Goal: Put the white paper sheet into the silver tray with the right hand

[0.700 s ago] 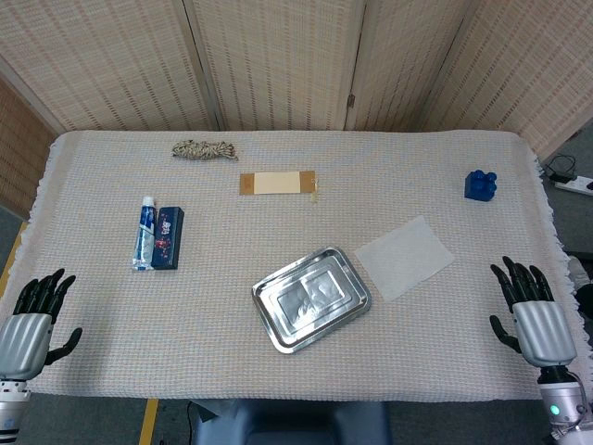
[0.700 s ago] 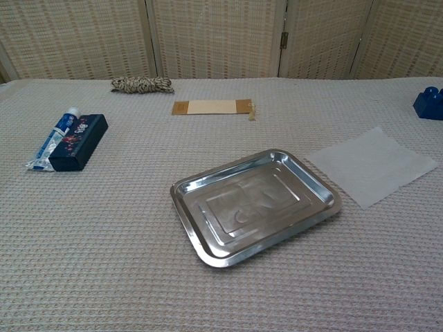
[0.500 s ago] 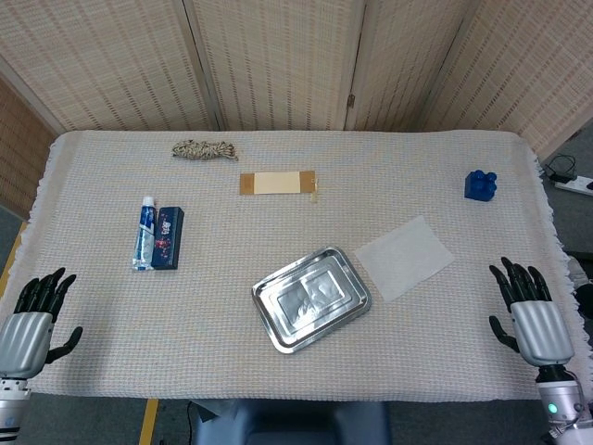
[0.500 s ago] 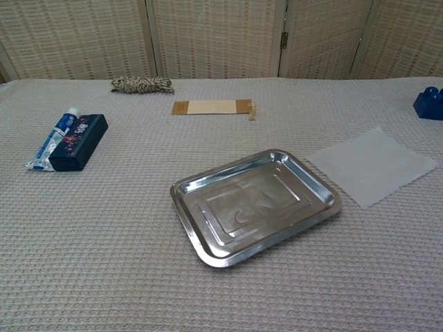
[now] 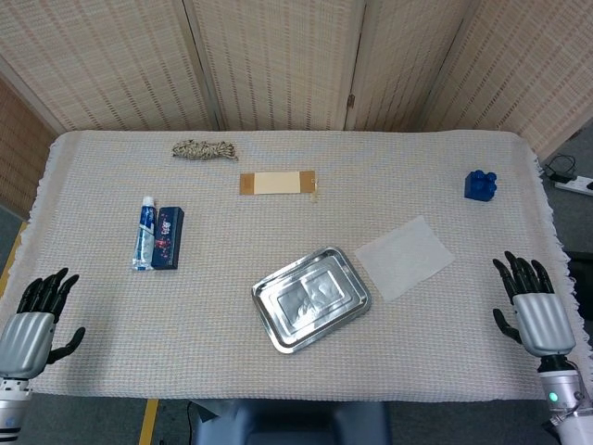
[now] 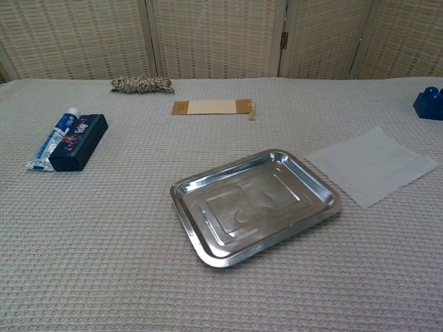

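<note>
A white paper sheet (image 5: 405,257) (image 6: 373,165) lies flat on the woven cloth, just right of the silver tray (image 5: 311,298) (image 6: 255,205). The tray holds nothing. My right hand (image 5: 535,311) hovers at the table's near right corner, fingers spread, holding nothing, well away from the sheet. At the near left corner my left hand (image 5: 34,322) is likewise spread with nothing in it. Neither hand shows in the chest view.
A toothpaste tube (image 5: 145,232) and a dark box (image 5: 168,237) lie at the left. A coil of rope (image 5: 204,148) and a tan card (image 5: 278,183) sit at the back. A blue block (image 5: 480,184) stands at the far right.
My right hand has drifted slightly right and away from the table's near edge. The left hand has barely shifted. The sheet and tray have not moved.
</note>
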Robot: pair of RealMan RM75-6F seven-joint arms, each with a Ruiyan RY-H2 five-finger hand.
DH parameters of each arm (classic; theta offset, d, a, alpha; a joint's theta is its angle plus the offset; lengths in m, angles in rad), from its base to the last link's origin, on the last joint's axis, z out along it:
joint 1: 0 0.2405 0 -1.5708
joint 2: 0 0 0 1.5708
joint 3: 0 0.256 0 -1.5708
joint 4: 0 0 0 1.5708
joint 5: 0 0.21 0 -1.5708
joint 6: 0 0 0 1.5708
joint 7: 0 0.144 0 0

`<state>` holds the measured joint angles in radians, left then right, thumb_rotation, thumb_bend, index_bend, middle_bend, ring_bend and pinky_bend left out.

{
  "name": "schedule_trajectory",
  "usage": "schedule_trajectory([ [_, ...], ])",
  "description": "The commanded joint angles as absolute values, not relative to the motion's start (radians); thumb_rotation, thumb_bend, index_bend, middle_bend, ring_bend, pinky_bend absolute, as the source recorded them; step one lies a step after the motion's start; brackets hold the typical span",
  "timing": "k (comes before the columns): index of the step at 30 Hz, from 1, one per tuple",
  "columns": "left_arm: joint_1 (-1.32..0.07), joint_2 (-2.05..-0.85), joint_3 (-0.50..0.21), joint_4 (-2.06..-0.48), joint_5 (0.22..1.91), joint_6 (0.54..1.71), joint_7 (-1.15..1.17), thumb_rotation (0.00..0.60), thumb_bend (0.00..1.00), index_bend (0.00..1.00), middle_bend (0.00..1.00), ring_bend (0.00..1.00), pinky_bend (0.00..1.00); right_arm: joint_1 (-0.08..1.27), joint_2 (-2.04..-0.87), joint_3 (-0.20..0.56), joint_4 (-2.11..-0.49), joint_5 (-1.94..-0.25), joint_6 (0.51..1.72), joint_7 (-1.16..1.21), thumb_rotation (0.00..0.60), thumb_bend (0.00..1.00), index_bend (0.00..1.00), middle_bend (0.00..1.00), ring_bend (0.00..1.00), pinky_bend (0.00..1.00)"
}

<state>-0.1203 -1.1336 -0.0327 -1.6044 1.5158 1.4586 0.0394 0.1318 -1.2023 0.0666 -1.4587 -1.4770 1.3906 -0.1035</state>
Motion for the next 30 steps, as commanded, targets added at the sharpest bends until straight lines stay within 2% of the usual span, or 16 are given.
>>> schedule_trajectory([
  [1, -0.123, -1.138, -0.034, -1.603, 1.514, 1.456, 0.049, 0.600, 0.40, 0.00, 0.00, 0.00, 0.00, 0.183, -1.252, 0.078, -1.303, -1.486, 1.334, -0.062, 0.600, 0.43, 0.28, 0.00, 0.00, 0.00],
  [5, -0.128, -1.146, -0.035, -1.598, 1.505, 1.443, 0.061, 0.600, 0.40, 0.00, 0.00, 0.00, 0.00, 0.214, -1.333, 0.083, -1.146, -1.495, 1.312, 0.020, 0.600, 0.43, 0.37, 0.00, 0.00, 0.00],
  [9, -0.135, -1.149, -0.041, -1.590, 1.484, 1.424, 0.058, 0.600, 0.40, 0.00, 0.00, 0.00, 0.00, 0.238, -1.431, 0.075, -0.977, -1.513, 1.303, 0.083, 0.600, 0.43, 0.41, 0.00, 0.00, 0.00],
  [20, -0.138, -1.154, -0.044, -1.583, 1.471, 1.419, 0.060, 0.600, 0.40, 0.00, 0.00, 0.00, 0.00, 0.314, -1.665, 0.061, -0.595, -1.545, 1.277, 0.134, 0.600, 0.43, 0.42, 0.00, 0.00, 0.00],
  [30, -0.144, -1.151, -0.048, -1.570, 1.454, 1.400, 0.037, 0.600, 0.40, 0.00, 0.00, 0.00, 0.00, 0.367, -1.783, 0.048, -0.426, -1.558, 1.248, 0.198, 0.600, 0.43, 0.39, 0.00, 0.00, 0.00],
])
